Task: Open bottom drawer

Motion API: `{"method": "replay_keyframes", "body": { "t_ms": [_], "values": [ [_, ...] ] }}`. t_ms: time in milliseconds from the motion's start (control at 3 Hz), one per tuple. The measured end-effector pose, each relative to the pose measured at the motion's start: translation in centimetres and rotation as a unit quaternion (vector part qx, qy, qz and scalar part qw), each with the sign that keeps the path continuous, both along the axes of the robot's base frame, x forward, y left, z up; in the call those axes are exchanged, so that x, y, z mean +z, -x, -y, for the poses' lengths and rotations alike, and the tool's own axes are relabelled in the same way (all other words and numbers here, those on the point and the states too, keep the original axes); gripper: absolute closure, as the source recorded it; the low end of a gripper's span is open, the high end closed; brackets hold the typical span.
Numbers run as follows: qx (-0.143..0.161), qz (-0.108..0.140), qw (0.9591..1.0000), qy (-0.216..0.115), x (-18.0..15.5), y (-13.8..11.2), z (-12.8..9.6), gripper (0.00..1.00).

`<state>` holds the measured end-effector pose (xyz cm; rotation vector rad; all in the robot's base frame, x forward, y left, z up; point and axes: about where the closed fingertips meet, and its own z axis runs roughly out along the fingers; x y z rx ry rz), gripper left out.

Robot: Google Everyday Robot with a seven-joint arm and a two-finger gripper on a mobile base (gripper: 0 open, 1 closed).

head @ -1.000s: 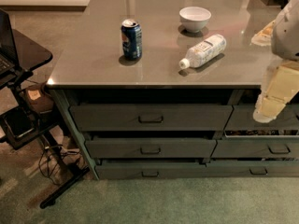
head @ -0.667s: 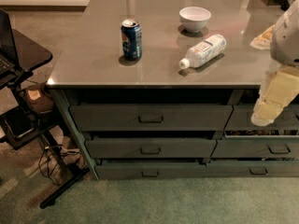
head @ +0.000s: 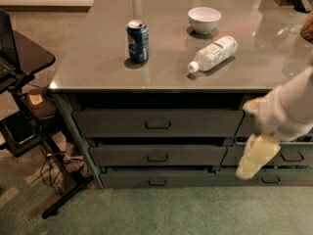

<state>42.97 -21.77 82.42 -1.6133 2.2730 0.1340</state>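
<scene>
The bottom drawer [head: 156, 178] is the thin grey-green front lowest in the wide stack under the counter. Its small rectangular pull [head: 157, 182] sits at its centre, and the front lies about flush with the cabinet. My gripper [head: 254, 158] hangs blurred at the right, in front of the narrower right-hand drawers. It is level with the middle and bottom rows and to the right of the bottom drawer's pull, not touching it. My white arm [head: 291, 106] reaches in from the right edge.
Two taller wide drawers [head: 157, 123] sit above. On the grey counter [head: 88, 67] stand a blue can [head: 138, 41], a white bowl [head: 204, 19] and a lying plastic bottle [head: 213, 53]. A black stand [head: 24, 58] with cables [head: 54, 163] is at the left.
My arm and gripper have swung down and to the left, from beside the counter edge to in front of the lower right-hand drawers. The drawers have not moved.
</scene>
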Motion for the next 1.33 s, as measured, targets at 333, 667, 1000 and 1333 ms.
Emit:
{"method": "replay_keyframes", "body": {
  "t_ms": [333,667,1000,1333],
  "values": [
    [-0.032,-0.042,0.9984,-0.022,-10.4,0.8,0.9,0.00],
    [-0.057,-0.084,0.9943,-0.034,-18.6,1.2,2.1,0.00],
    [-0.073,-0.118,0.9894,-0.041,-24.3,1.6,2.8,0.00],
    [-0.084,-0.145,0.9848,-0.043,-28.0,2.3,3.1,0.00]
  ]
}}
